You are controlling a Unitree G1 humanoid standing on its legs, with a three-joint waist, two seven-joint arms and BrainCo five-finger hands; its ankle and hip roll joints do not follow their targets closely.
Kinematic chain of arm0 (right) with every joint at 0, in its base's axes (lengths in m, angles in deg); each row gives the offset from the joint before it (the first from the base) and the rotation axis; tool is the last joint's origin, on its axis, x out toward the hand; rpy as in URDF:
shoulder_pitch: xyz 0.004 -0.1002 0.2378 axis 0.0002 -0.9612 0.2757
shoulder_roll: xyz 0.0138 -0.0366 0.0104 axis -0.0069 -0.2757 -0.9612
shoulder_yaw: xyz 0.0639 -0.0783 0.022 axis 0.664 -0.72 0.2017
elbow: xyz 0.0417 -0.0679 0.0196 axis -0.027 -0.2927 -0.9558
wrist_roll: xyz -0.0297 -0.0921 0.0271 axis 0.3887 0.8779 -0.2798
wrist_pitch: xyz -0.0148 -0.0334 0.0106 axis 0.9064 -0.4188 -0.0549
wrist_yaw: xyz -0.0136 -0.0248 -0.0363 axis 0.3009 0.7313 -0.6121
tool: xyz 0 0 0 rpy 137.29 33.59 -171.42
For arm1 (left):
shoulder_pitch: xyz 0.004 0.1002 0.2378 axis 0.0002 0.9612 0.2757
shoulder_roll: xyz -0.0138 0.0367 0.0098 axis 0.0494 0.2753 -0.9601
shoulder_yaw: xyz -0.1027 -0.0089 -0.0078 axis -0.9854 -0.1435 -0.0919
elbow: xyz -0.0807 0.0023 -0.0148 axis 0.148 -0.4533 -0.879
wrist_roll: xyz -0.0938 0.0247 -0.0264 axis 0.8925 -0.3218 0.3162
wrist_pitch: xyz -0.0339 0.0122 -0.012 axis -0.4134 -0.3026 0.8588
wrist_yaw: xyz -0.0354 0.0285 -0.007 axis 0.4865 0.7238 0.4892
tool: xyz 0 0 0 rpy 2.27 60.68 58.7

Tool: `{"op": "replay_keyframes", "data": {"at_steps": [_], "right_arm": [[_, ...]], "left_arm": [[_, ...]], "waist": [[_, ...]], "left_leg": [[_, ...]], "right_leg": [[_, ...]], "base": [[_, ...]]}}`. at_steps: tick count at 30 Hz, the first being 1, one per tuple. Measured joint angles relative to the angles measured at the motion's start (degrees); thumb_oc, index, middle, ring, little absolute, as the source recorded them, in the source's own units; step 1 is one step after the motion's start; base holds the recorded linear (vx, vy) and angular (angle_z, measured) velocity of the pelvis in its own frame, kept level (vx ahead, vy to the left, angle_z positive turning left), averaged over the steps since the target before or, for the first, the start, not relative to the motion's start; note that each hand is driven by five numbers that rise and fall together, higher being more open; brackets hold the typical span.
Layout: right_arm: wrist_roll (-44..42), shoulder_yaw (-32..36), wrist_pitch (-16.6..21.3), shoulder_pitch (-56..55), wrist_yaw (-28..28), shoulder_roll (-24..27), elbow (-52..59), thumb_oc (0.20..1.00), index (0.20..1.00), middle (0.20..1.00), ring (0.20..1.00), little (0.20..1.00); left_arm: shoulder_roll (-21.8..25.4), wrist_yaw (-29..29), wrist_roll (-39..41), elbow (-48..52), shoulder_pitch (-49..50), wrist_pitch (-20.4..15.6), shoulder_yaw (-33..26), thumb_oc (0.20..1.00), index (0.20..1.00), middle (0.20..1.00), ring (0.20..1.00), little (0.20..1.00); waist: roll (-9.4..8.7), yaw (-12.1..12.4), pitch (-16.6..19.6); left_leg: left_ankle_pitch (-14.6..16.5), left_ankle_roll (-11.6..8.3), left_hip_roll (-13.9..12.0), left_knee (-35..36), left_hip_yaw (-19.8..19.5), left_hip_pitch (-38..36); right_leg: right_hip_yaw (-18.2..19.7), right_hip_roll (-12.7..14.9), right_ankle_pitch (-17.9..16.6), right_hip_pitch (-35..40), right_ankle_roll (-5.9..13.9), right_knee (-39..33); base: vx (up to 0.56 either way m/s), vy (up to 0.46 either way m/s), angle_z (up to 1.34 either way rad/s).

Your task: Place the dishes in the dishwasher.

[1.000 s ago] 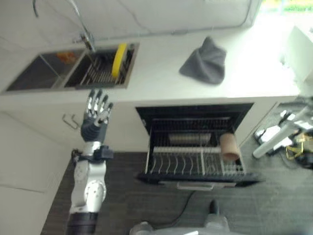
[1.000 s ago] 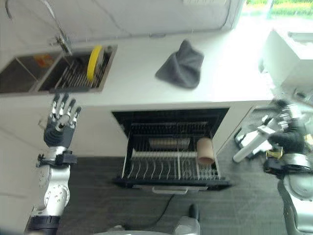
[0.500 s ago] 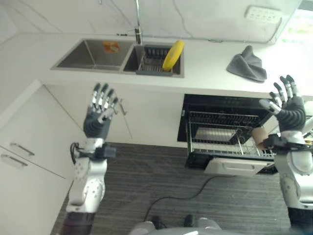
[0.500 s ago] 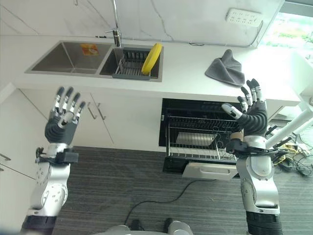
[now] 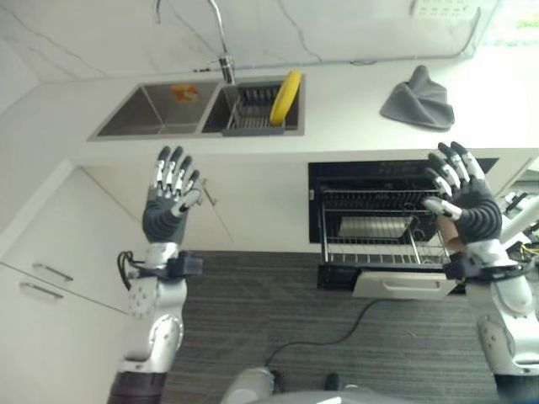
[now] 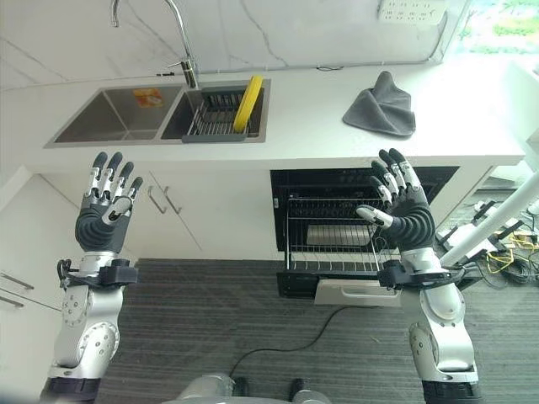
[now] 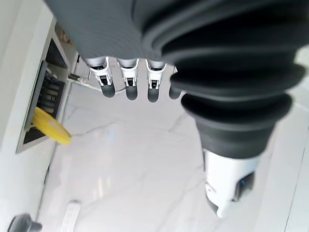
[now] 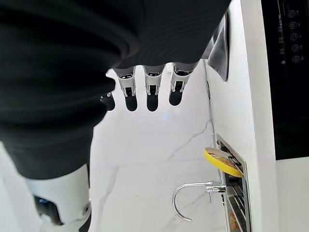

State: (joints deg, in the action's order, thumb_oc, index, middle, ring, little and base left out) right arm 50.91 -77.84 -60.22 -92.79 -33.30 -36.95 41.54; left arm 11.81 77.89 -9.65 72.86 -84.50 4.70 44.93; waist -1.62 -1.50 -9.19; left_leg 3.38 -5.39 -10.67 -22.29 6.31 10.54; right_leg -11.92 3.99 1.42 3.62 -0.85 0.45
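Note:
A yellow plate (image 5: 285,98) stands on edge in the dark rack inside the right sink basin (image 5: 253,126). Below the counter the dishwasher (image 5: 396,171) is open, with its wire rack (image 5: 375,255) pulled out. A steel tray (image 5: 373,227) lies in that rack, and a tan cup (image 5: 445,233) peeks out behind my right hand. My left hand (image 5: 168,206) is raised before the cabinets, left of the dishwasher, open and holding nothing. My right hand (image 5: 464,206) is raised in front of the rack's right side, also open and holding nothing. The plate (image 8: 222,162) also shows past the right fingers (image 8: 151,94).
A grey cloth (image 5: 418,98) lies crumpled on the white counter to the right of the sink. A tall faucet (image 5: 221,52) rises behind the basins. White cabinet doors with handles (image 5: 207,192) fill the left. The dishwasher's white door (image 5: 402,286) juts over the grey floor.
The whole picture has shifted, so the camera has moved. Both hands stay raised and open with nothing in them. The plate and the rack's contents keep their places.

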Motion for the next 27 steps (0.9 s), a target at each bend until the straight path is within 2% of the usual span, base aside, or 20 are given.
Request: {"op": "replay_keyframes", "data": {"at_steps": [1,2,3,4,6,7,8,9,10,11,12,13,14,15,16,17,19,22,27], "right_arm": [[-0.08,1.23,-0.11,0.52,-0.04,-0.11,0.42,1.0,1.0,1.0,1.0,1.0],[-0.17,1.95,-0.15,1.28,0.37,0.06,0.42,1.0,1.0,1.0,1.0,1.0],[-1.16,3.52,-0.32,1.47,1.17,0.77,1.28,1.0,1.0,1.0,1.0,1.0],[-1.22,4.26,-0.35,1.47,1.14,1.6,2.41,1.0,1.0,1.0,1.0,1.0],[-1.11,4.75,-0.42,0.71,1.22,3.56,2.91,1.0,1.0,1.0,1.0,1.0],[-0.99,4.95,-0.75,0.54,1.16,1.38,2.89,1.0,1.0,1.0,1.0,1.0],[-1.0,4.59,-1.45,-2.29,0.73,-0.73,5.77,1.0,1.0,1.0,1.0,1.0],[-0.98,3.05,-1.66,-2.41,0.76,-1.47,6.1,1.0,1.0,1.0,1.0,1.0],[-0.79,1.53,-1.81,-2.87,0.77,-2.64,6.29,1.0,1.0,1.0,1.0,1.0],[-0.06,-0.68,-1.88,-2.57,0.67,-3.95,6.95,1.0,1.0,1.0,1.0,1.0],[1.24,-5.14,-1.65,-2.15,0.68,-4.62,7.14,1.0,1.0,1.0,1.0,1.0],[1.26,-5.82,-1.65,-2.14,0.66,-4.56,7.11,1.0,1.0,1.0,1.0,1.0],[1.31,-5.84,-1.5,-1.78,0.32,-4.25,7.13,1.0,1.0,1.0,1.0,1.0],[1.34,-5.77,-1.44,-1.35,-0.74,-4.2,7.06,1.0,1.0,1.0,1.0,1.0],[1.8,-5.77,-1.45,-1.39,-1.48,-3.99,7.1,1.0,1.0,1.0,1.0,1.0],[2.32,-5.44,-1.36,-1.42,-1.97,-3.04,7.09,1.0,1.0,1.0,1.0,1.0],[2.35,-5.04,-1.05,-2.32,-2.77,-1.44,6.78,1.0,1.0,1.0,1.0,1.0],[2.3,-4.86,-0.07,-2.65,-3.26,-1.53,4.84,1.0,1.0,1.0,1.0,1.0],[2.26,-5.21,0.43,-1.76,-4.2,-2.4,4.66,1.0,1.0,1.0,1.0,1.0]], "left_arm": [[0.04,0.04,0.01,-0.05,1.48,-0.27,-0.16,1.0,1.0,1.0,1.0,1.0],[-0.19,-0.04,0.01,-1.41,1.76,-0.29,-0.12,1.0,1.0,1.0,1.0,1.0],[-0.62,0.05,0.25,-2.57,-0.27,-0.37,-0.13,1.0,1.0,1.0,1.0,1.0],[-0.66,-0.53,0.73,-2.58,-2.22,-0.38,-0.14,1.0,1.0,1.0,1.0,1.0],[-1.72,-1.5,2.06,-3.03,-4.87,-0.44,0.5,1.0,1.0,1.0,1.0,1.0],[-1.87,-2.22,2.37,-3.11,-5.2,-0.51,0.3,1.0,1.0,1.0,1.0,1.0],[-1.63,-2.47,2.97,-3.02,-4.56,0.45,0.3,1.0,1.0,1.0,1.0,1.0],[-0.84,-2.45,3.89,-3.1,-4.09,1.17,0.3,1.0,1.0,1.0,1.0,1.0],[0.33,-2.58,4.0,-2.93,-3.63,1.69,0.54,1.0,1.0,1.0,1.0,1.0],[1.67,-2.83,3.99,-1.92,-1.58,1.79,0.43,1.0,1.0,1.0,1.0,1.0],[2.64,-3.72,3.97,-1.54,0.51,2.74,-1.14,1.0,1.0,1.0,1.0,1.0],[2.71,-3.75,3.97,-1.19,0.6,2.77,-1.7,1.0,1.0,1.0,1.0,1.0],[2.74,-3.77,3.97,-0.32,0.56,2.75,-1.94,1.0,1.0,1.0,1.0,1.0],[2.72,-3.67,3.98,-0.26,0.16,2.7,-1.98,1.0,1.0,1.0,1.0,1.0],[3.12,-3.59,3.96,-0.35,0.03,2.73,-1.68,1.0,1.0,1.0,1.0,1.0],[3.17,-3.62,3.94,-0.34,-0.03,2.75,-0.98,1.0,1.0,1.0,1.0,1.0],[2.97,-3.65,3.73,-0.34,-0.14,2.98,-0.51,1.0,1.0,1.0,1.0,1.0],[2.87,-3.63,3.45,-0.34,-0.22,3.09,-0.44,1.0,1.0,1.0,1.0,1.0],[2.92,-3.57,1.45,-0.28,-0.32,3.08,-0.02,1.0,1.0,1.0,1.0,1.0]], "waist": [[0.39,-1.75,-0.25],[1.4,-3.05,-0.43],[2.26,-3.64,-0.79],[3.06,-4.38,-1.3],[5.0,-5.71,-1.8],[4.09,-4.13,-2.57],[1.64,-3.46,-3.67],[0.1,-3.27,-3.95],[-0.78,-2.64,-3.91],[-0.62,-1.08,-3.89],[0.09,0.97,-3.96],[0.38,0.88,-3.82],[-0.25,0.78,-3.31],[-0.1,0.76,-3.38],[-0.28,0.75,-3.24],[-0.58,0.55,-3.05],[-0.7,-0.14,-2.73],[0.48,-1.87,-2.14],[1.26,-1.67,-0.19]], "left_leg": [[0.21,0.69,-4.93,7.21,1.29,-2.59],[-0.75,-1.59,-8.19,14.6,-1.67,-6.09],[-1.22,-3.14,-8.49,20.39,-2.47,-8.83],[-1.32,-3.37,-6.89,19.88,-1.19,-8.59],[-2.91,-1.45,-2.38,19.41,1.85,-9.08],[-4.73,-0.53,0.8,18.24,2.1,-9.51],[-2.88,2.09,5.47,17.89,2.01,-9.54],[-2.27,3.17,8.19,17.72,2.25,-9.6],[-2.56,4.59,10.45,17.23,3.08,-9.86],[-3.4,6.57,10.55,16.27,4.18,-9.8],[-2.86,8.41,9.7,18.73,6.88,-12.47],[-3.25,8.99,9.85,20.11,6.84,-12.83],[-3.52,8.63,10.39,21.29,6.99,-12.85],[-3.86,8.65,10.43,21.74,6.69,-12.56],[-4.55,7.69,10.79,22.49,6.69,-12.76],[-4.83,7.35,11.53,22.93,6.59,-12.76],[-5.4,7.99,13.88,23.44,6.28,-12.75],[-5.77,8.56,15.62,24.24,4.71,-13.1],[-5.43,8.23,15.73,25.31,5.08,-14.79]], "right_leg": [[0.24,-0.74,0.35,-0.18,0.13,0.77],[1.29,-0.9,0.07,-0.11,0.76,0.94],[2.56,0.69,-0.01,-2.52,2.74,2.26],[3.07,2.17,-0.44,-3.62,4.3,2.96],[2.08,5.38,-0.51,-3.46,7.75,3.89],[2.96,8.45,-0.38,-3.66,9.1,5.32],[2.97,12.95,-0.81,-3.06,9.75,5.66],[3.07,15.66,-2.01,-3.18,9.56,5.79],[2.61,17.06,-5.37,-4.07,8.37,5.78],[1.1,17.1,-9.74,-4.91,8.29,5.65],[-2.39,15.17,-7.81,-6.44,8.87,10.71],[-3.34,13.57,-4.9,-6.88,8.98,14.25],[-2.62,10.2,-1.87,-8.09,9.58,17.96],[-1.88,6.4,2.52,-9.03,9.22,22.16],[0.3,2.22,5.4,-9.93,8.24,24.64],[0.36,-0.47,7.11,-9.98,6.93,24.66],[1.45,-3.7,8.47,-9.72,5.87,21.32],[2.07,-3.33,7.34,-8.29,5.0,12.5],[1.92,-2.51,1.04,-5.39,4.46,6.39]], "base": [[-0.08,0.69,-0.12],[-0.13,1.061,-0.4],[-0.09,0.791,-0.39],[-0.03,0.913,-0.23],[0.04,0.649,0.25],[0.03,0.483,0.29],[0.03,0.576,0.06],[0.0,0.537,0.17],[-0.02,0.554,-0.27],[-0.03,0.279,-0.82],[-0.03,0.279,-0.71],[-0.01,0.202,-0.34],[-0.01,0.205,0.26],[0.01,0.109,0.19],[0.01,0.063,0.16],[0.02,0.012,0.09],[0.05,-0.061,0.13],[0.05,-0.093,0.31],[0.03,-0.081,0.01]]}}
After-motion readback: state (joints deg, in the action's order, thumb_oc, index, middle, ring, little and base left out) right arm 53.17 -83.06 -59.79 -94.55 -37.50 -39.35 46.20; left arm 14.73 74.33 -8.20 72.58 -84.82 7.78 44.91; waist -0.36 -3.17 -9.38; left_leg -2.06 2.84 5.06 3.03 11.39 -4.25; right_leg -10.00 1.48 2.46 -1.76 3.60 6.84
